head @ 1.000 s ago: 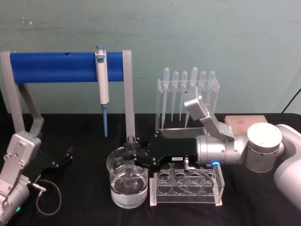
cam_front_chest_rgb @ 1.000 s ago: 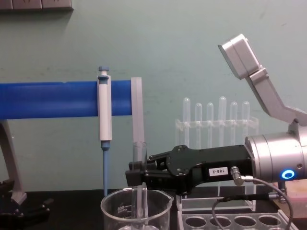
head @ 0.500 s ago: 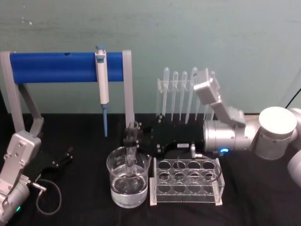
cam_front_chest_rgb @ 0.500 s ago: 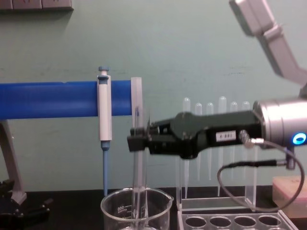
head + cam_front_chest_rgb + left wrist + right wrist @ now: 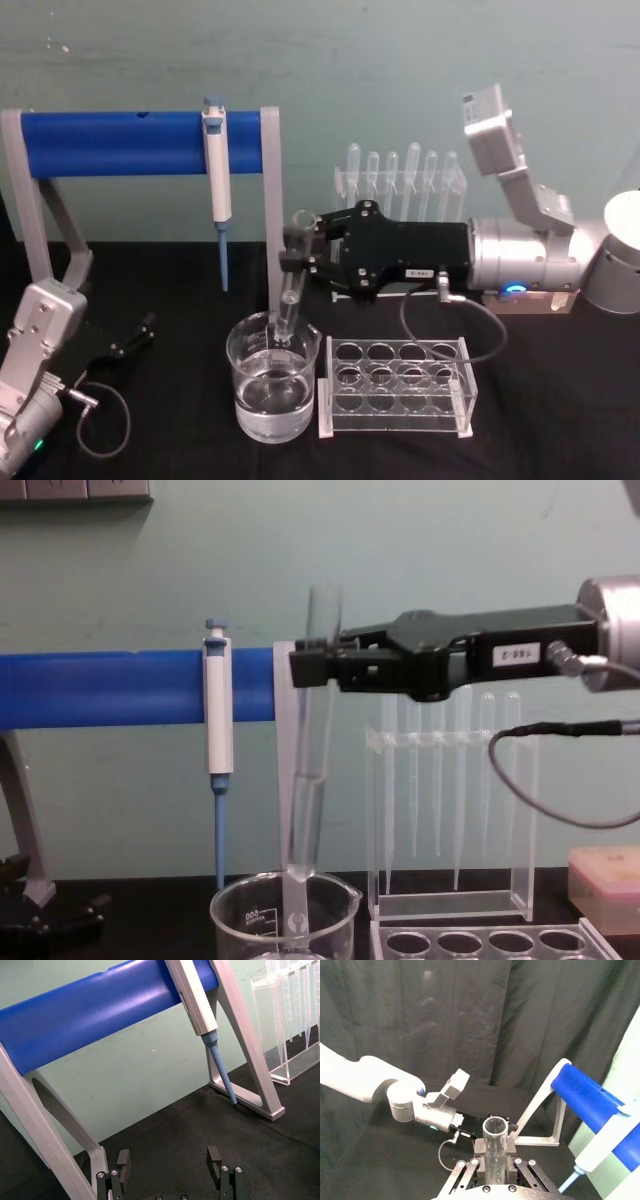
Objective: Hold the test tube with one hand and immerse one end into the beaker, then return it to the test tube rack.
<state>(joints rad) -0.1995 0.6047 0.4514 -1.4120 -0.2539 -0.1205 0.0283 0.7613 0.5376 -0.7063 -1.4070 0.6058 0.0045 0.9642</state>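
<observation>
Left hand (image 5: pixel 170 1157) parked, fingers apart, well clear. Below the right hand (image 5: pixel 293 262) stands the glass beaker (image 5: pixel 236 375), part-filled with water (image 5: pixel 272 395), clear plastic rack (image 5: pixel 395 428) beside it. Right hand clamps the smooth test tube (image 5: pixel 288 300) near its rim, round bottom level with the beaker's lip. Risk: bottom clipping that lip; wet glass slipping.

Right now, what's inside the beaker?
The beaker holds clear liquid low down, nothing else; the bottom end of the test tube, gripped by the right gripper, is up at the lip. Its tip touches no liquid.
</observation>
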